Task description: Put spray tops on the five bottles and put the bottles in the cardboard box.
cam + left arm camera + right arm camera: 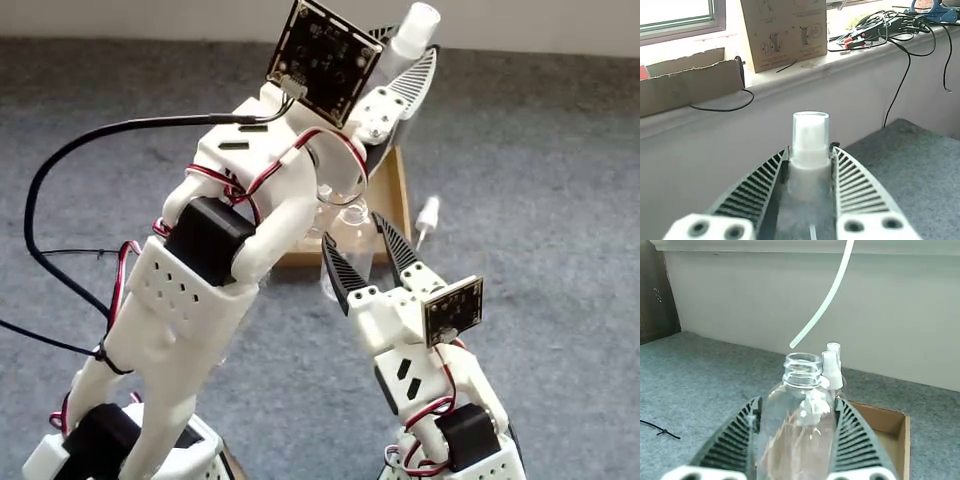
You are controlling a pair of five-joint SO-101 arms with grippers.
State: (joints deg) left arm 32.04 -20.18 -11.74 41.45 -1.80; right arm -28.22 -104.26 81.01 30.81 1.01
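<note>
Clear open-necked plastic bottle (797, 432), right gripper (798, 405) clamping it; left gripper (810, 150) pinching white spray top (810, 131); capping: its tube (826, 297) likely needing lowering into neck

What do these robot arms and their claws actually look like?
The left arm and right arm are white plastic shells around black motor blocks. Red, white and black wires loop past the joints; a thick black cable runs to the left arm. The left gripper and right gripper have black ribbed tapering fingers and a circuit-board camera each.
</note>
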